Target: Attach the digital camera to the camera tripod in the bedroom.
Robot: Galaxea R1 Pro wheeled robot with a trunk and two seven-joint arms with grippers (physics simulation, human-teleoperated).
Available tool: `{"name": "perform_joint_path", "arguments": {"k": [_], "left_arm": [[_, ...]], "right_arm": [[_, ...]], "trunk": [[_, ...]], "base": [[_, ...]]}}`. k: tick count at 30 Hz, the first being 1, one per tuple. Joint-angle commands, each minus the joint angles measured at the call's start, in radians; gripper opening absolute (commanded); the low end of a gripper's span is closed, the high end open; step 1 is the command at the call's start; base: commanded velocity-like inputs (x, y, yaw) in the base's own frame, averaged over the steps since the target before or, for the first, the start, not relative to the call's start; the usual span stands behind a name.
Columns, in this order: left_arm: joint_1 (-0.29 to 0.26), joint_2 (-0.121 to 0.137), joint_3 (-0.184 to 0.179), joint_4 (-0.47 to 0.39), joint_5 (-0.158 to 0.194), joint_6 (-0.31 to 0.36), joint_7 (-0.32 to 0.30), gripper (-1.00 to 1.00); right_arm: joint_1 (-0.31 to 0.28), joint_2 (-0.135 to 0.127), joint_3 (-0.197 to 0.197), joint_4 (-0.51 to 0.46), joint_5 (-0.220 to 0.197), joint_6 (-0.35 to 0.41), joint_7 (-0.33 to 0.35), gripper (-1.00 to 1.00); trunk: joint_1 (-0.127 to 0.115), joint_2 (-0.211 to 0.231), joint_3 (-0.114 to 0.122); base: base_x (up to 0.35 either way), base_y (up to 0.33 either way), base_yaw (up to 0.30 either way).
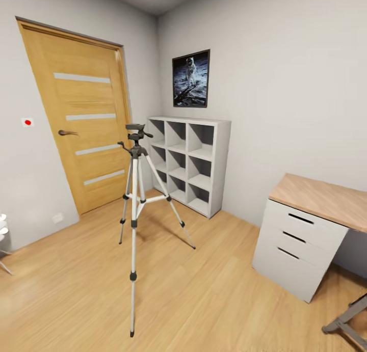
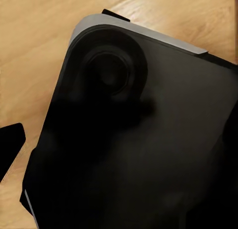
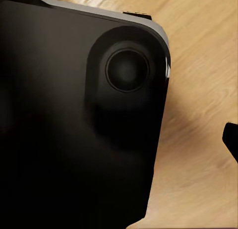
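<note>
The camera tripod [image 1: 134, 189] stands on the light wood plank floor [image 1: 214, 301] of the bedroom, a little left of the middle of the head view. Its silver legs are spread, and its black head [image 1: 136, 133] with the side handle carries nothing. The digital camera is out of view. In the left wrist view a dark fingertip [image 2: 11, 147] of my left gripper [image 2: 119, 139] shows at the frame's edge above my black base [image 2: 148, 154]. In the right wrist view a fingertip [image 3: 231, 139] of my right gripper [image 3: 119, 139] shows likewise. Both grippers look open and hold nothing.
Behind the tripod are a wooden door [image 1: 81, 117] and white cubby shelves [image 1: 191, 163] under a framed astronaut picture [image 1: 191, 78]. A desk with white drawers [image 1: 306, 229] stands at the right, and grey furniture legs [image 1: 349, 319] show at the lower right corner.
</note>
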Motion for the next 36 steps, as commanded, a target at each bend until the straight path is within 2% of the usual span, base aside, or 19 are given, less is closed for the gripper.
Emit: {"name": "perform_joint_path", "arguments": {"k": [1, 36], "left_arm": [[0.0, 0.0, 0.003, 0.0, 0.003, -0.003, 0.0, 1.0], [0.0, 0.0, 0.001, 0.0, 0.002, -0.004, -0.001, 1.0]], "right_arm": [[0.0, 0.0, -0.001, 0.0, 0.009, -0.003, 0.0, 1.0], [0.0, 0.0, -0.001, 0.0, 0.009, -0.003, 0.0, 1.0]], "trunk": [[0.0, 0.0, -0.001], [0.0, 0.0, -0.001]], "base": [[0.0, 0.0, -0.272], [0.0, 0.0, -0.272]]}}
